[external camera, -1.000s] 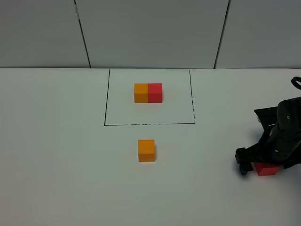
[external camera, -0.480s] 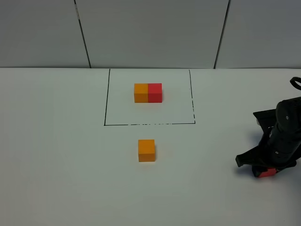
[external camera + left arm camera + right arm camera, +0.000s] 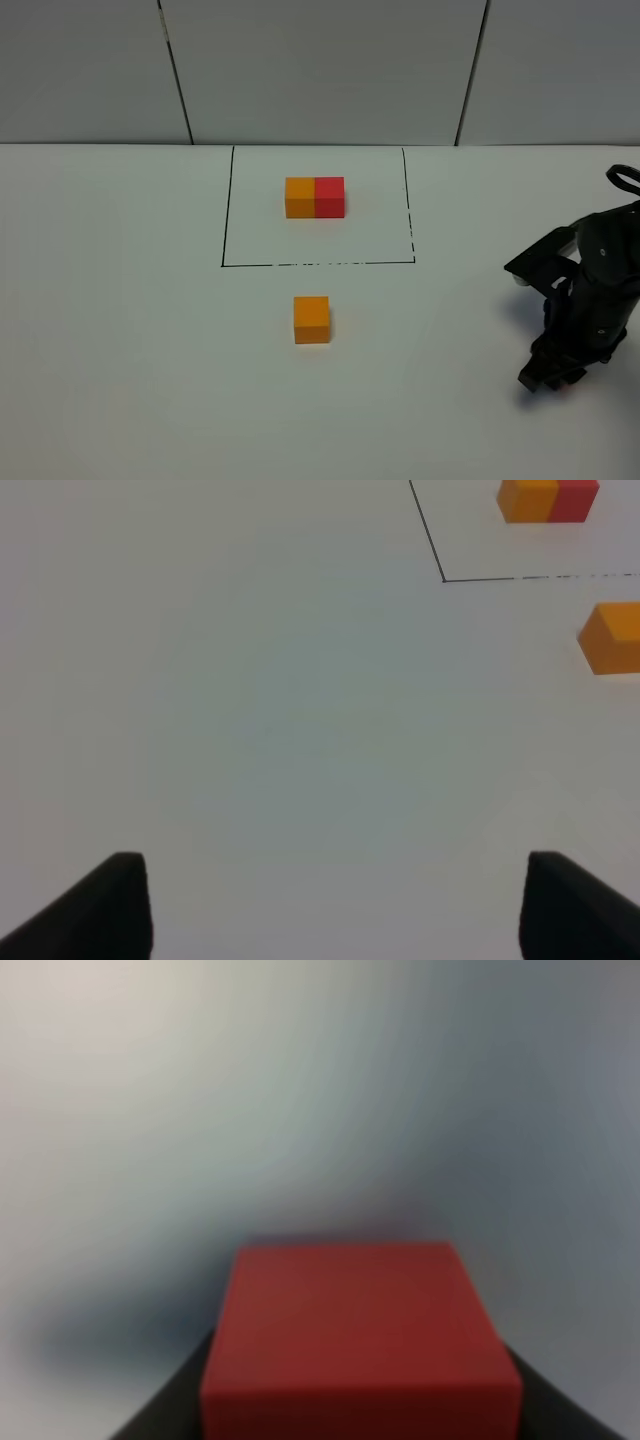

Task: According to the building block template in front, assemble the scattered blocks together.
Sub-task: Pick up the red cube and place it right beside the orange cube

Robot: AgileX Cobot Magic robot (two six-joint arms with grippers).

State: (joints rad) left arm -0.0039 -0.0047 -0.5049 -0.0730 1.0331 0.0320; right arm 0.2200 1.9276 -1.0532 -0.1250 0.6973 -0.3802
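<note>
Red cube (image 3: 360,1340) fills right wrist view; overhead, right pincer (image 3: 549,379) hides it.

The white table (image 3: 120,330) bears a black drawn rectangle (image 3: 227,210). Inside the rectangle sits the orange-red template (image 3: 315,197). A loose orange cube (image 3: 312,319) lies just outside its near edge.

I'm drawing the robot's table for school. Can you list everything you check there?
Surface: white table with a drawn black rectangle.
Job's things: orange-red template inside the rectangle; orange cube loose in front of it; red cube in the right claw.
Clutter: nothing seen.
Claws: left claw open, empty; right claw shut on the red cube.
Cables: black loop beside the right arm, maybe a cable.
Surroundings: grey wall panels behind.
</note>
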